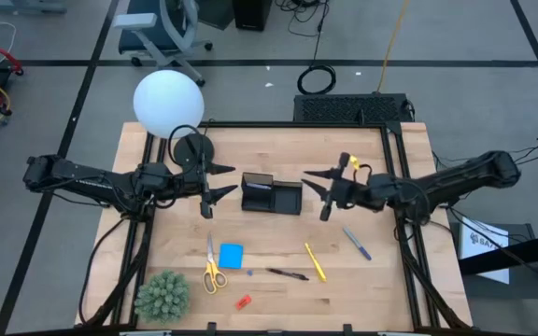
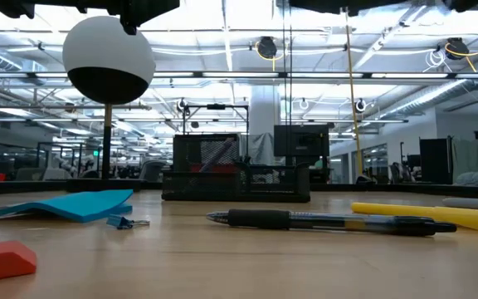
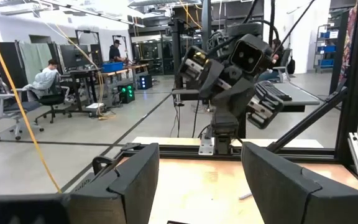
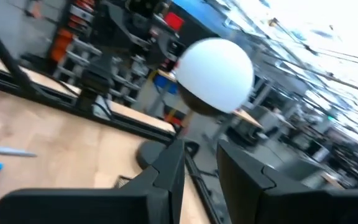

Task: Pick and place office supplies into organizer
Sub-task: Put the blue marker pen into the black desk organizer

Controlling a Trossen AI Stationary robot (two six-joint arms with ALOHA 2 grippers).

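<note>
Your left gripper (image 1: 207, 191) hung above the table just left of the organizer (image 1: 271, 194), its fingers (image 3: 132, 180) spread wide with nothing between them. Your right gripper (image 1: 325, 194) hovered just right of the organizer, fingers (image 4: 166, 171) drawn to a narrow gap and holding nothing. The small black organizer sat mid-table between your two arms, with nothing visible inside it.

Every supply lay on the wood nearer the front edge. You had the yellow-handled scissors (image 1: 212, 267) just left of the blue note pad (image 1: 231, 256), their blades touching or nearly touching its edge. The black pen (image 1: 288, 273) lay right of the pad, the yellow pen (image 1: 316, 261) beside it, and the bluish-purple pen (image 1: 357, 243) farther right, below your right gripper. The red piece (image 1: 243, 301) sat alone close to the front edge. From table height, a small blue binder clip (image 2: 127, 222) rested just in front of the pad. The green spiky plant (image 1: 162, 296) stood at the front left corner, the white globe lamp (image 1: 168, 103) at the back left.
</note>
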